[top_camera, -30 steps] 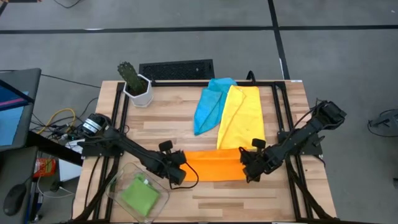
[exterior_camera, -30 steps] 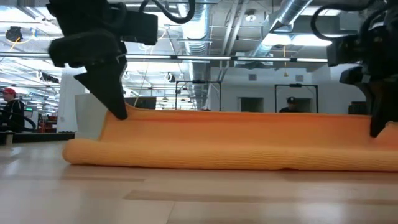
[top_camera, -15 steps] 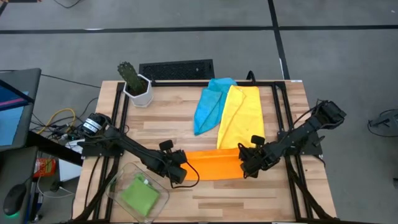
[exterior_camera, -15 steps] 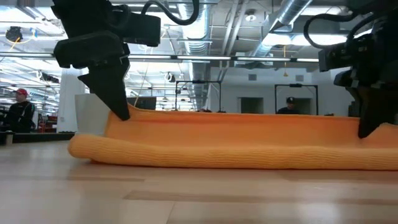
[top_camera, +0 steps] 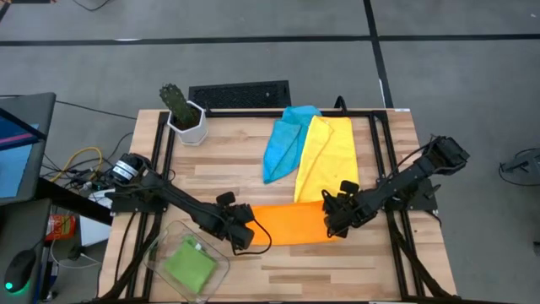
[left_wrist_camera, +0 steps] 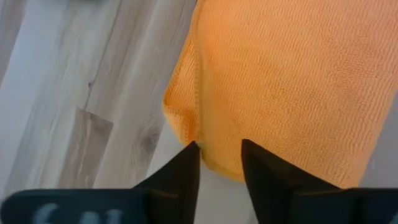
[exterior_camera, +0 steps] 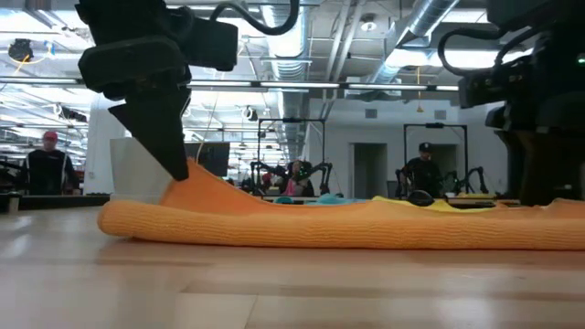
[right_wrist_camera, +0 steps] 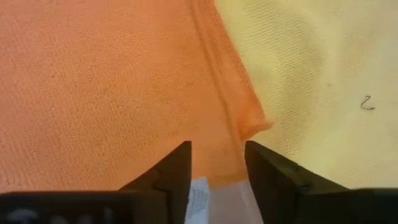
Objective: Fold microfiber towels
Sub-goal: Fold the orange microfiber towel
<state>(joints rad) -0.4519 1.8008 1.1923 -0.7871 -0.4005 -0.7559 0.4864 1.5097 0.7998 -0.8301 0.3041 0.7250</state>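
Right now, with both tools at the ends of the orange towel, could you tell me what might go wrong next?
1. The left tool straddles the orange towel edge; lifting away could drag it and undo the fold.
2. The orange towel's far corner overlaps the yellow towel beside the right tool; a regrasp might catch both cloths.

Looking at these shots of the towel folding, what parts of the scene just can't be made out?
- Orange towel: high view, both ends lie under the left gripper and right gripper.
- Light blue towel: high view, the yellow towel overlaps one side.
- Green towel: high view, inside a clear container; its fold is too small to read.
- Low view: the orange towel blocks the table just behind it.
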